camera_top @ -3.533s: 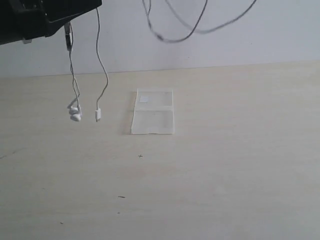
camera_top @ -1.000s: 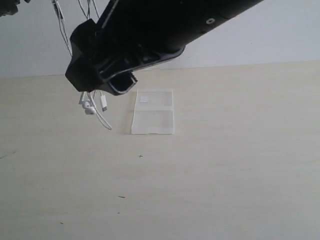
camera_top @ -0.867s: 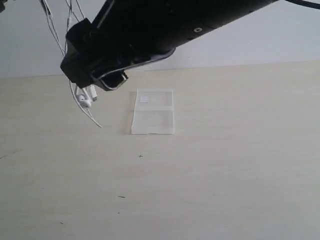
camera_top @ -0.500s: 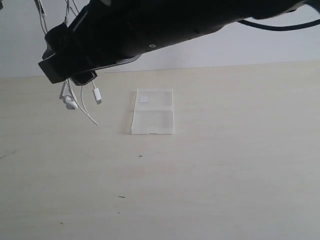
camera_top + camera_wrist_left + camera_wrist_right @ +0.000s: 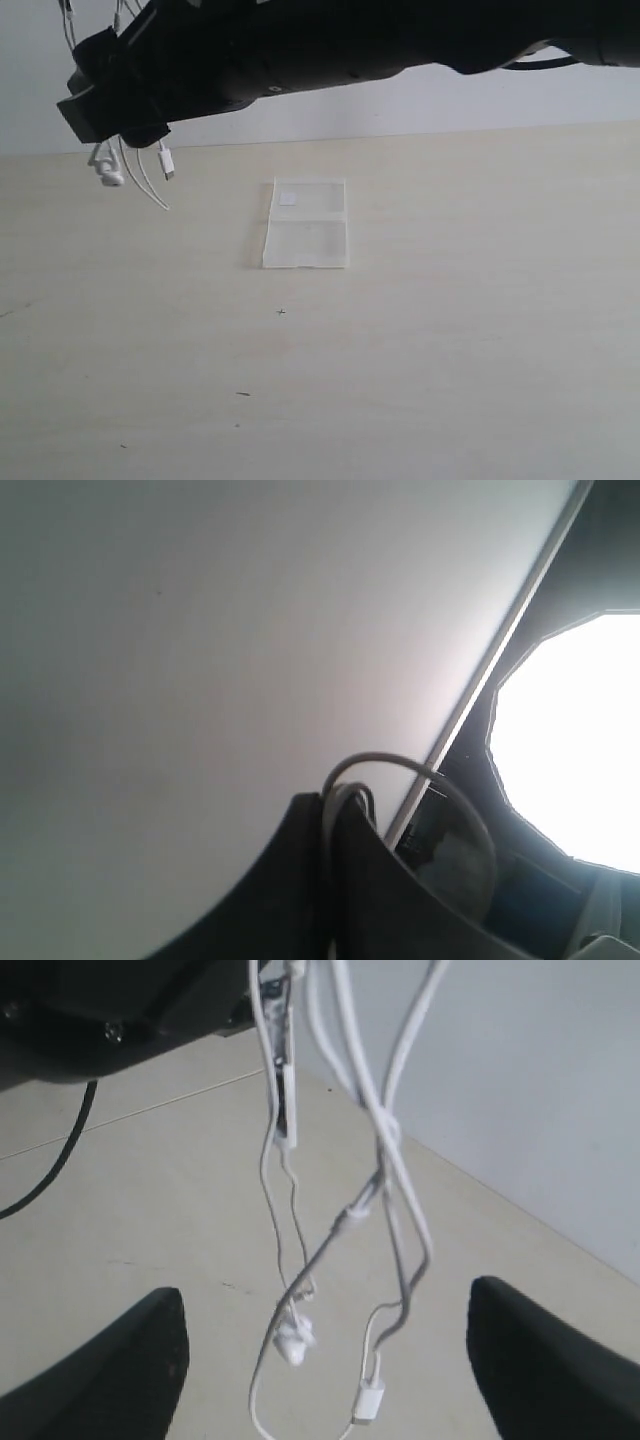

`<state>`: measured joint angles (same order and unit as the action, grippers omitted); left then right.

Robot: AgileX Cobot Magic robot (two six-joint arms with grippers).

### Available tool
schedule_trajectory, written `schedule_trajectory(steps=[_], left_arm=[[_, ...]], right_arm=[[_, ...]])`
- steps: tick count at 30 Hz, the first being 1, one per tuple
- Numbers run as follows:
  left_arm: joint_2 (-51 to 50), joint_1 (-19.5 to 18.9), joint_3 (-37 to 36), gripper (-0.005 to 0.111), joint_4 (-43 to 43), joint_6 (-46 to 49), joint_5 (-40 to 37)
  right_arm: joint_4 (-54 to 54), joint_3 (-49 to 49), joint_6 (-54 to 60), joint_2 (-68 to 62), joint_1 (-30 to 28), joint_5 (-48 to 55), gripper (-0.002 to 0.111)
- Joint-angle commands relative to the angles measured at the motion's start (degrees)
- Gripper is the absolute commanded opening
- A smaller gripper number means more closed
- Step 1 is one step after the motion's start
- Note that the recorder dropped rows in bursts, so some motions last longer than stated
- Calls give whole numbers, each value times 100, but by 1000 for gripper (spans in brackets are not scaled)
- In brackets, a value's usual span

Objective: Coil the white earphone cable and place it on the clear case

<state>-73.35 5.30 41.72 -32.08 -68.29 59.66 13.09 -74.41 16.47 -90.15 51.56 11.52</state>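
Note:
The white earphone cable (image 5: 150,185) hangs in loops at the upper left of the exterior view, above the table, with the earbuds (image 5: 108,176) and the plug (image 5: 167,166) at its lower end. My left gripper (image 5: 330,815) is shut on a bend of the cable (image 5: 400,765) and is above the exterior frame. My right gripper (image 5: 100,118) has reached across to the hanging strands. Its jaws are open, and the cable (image 5: 385,1150), an earbud (image 5: 293,1343) and the plug (image 5: 368,1400) dangle between its fingers (image 5: 120,1360) without touching them. The clear case (image 5: 305,222) lies flat on the table, right of the cable.
The right arm (image 5: 400,40) spans the top of the exterior view from right to left. The pale wooden table (image 5: 400,350) runs back to a white wall (image 5: 450,100). A black robot cable (image 5: 50,1175) shows at the edge of the right wrist view.
The right arm has swung further left and down. The hanging cable, with earbuds and plug, has shifted left and upward. The case has not moved.

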Motion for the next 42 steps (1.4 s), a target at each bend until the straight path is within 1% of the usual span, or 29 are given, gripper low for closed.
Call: schedule_trajectory(steps=[1, 10, 16, 26, 29, 33, 42], left_arm=[[2, -9, -18, 0, 166, 24, 47], [2, -9, -18, 0, 238, 47, 47], [2, -9, -18, 0, 238, 47, 2], [2, -9, -18, 0, 227, 47, -74], [2, -9, -18, 0, 227, 47, -74], [2, -9, -18, 0, 227, 47, -74], [2, -9, -18, 0, 227, 20, -24]], right_arm=[[5, 27, 8, 6, -28, -233, 74], [53, 27, 8, -84, -28, -345, 74], [401, 27, 8, -293, -28, -466, 74], [493, 27, 20, -394, -28, -612, 74], [502, 27, 3, -394, 48, -707, 74], [440, 27, 235, -394, 308, -888, 74], [479, 27, 241, -394, 346, -1022, 74]])
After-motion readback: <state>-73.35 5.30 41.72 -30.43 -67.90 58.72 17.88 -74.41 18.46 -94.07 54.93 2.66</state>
